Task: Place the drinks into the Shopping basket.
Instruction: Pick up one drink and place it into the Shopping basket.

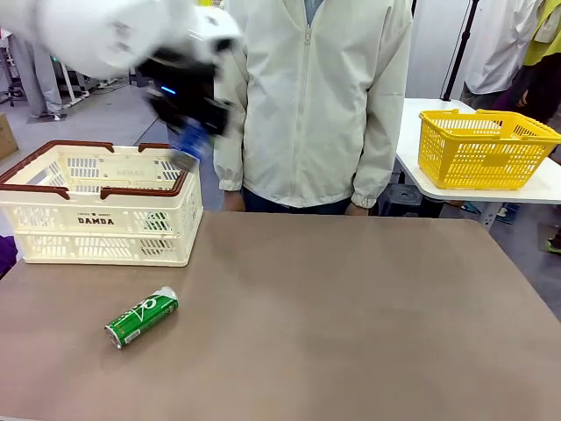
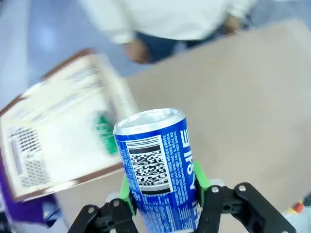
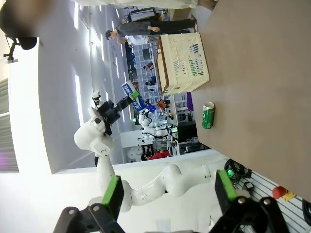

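Lying on its side on the brown worktop (image 1: 351,316), nearest the robot, is a green can (image 1: 141,317), well apart from either claw. Beyond it the Shopping basket (image 1: 96,203) is sitting at the left, another green can (image 1: 156,221) showing through its wall. Above its right rim the left claw (image 2: 164,190) is gripping a blue can (image 2: 158,167). The right claw (image 3: 167,191) is standing wide apart, holding nothing. A person (image 1: 311,96) is standing at the far edge.

Work surface: flat brown-grey table (image 1: 351,316).
Cream perforated plastic basket (image 1: 101,206) stands far-left; green metal can (image 1: 141,317) lies sideways near it.
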Controlling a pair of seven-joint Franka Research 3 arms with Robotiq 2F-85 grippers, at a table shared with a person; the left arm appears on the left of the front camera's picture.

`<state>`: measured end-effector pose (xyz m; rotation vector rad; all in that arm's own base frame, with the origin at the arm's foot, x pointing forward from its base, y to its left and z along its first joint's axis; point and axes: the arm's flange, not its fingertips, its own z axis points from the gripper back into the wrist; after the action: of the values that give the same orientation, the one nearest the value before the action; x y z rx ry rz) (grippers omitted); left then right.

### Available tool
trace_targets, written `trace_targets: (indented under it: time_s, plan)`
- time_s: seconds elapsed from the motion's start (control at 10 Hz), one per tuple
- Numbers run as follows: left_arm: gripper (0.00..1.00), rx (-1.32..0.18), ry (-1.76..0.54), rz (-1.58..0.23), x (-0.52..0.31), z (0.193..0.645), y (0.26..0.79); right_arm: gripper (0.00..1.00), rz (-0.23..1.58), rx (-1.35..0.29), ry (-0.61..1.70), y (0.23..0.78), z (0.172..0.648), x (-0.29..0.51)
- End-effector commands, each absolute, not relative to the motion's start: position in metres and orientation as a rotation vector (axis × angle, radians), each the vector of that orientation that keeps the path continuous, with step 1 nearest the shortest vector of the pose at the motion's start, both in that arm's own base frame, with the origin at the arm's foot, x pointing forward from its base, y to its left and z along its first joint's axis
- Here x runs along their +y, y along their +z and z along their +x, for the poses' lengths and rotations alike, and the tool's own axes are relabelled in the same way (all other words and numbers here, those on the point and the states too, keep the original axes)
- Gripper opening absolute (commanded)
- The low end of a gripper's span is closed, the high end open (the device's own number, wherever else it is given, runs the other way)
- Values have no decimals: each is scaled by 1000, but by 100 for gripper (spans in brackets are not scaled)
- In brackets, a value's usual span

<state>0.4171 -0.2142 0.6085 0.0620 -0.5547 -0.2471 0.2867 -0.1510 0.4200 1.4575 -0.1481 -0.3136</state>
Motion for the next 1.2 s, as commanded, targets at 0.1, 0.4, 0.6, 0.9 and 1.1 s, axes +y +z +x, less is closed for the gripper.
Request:
trace_targets:
  time_s: [0.1, 0.4, 0.6, 0.9, 1.1]
  plan:
    - [0, -447, 77, 161, -103, 423, 564, 100, 1457, -151, -295, 421, 284, -152]
    - [0, -411, 222, -72, -58, 400, 559, 100, 1457, -151, -295, 421, 284, -152]
    - [0, -397, 156, 135, -46, 423, 542, 100, 1457, -151, -295, 421, 284, -152]
    - [0, -500, -13, 79, -59, 419, 531, 100, 1457, -151, -295, 421, 284, -152]
    - [0, -521, -145, 38, -40, 483, 551, 100, 1457, -151, -295, 421, 284, -152]
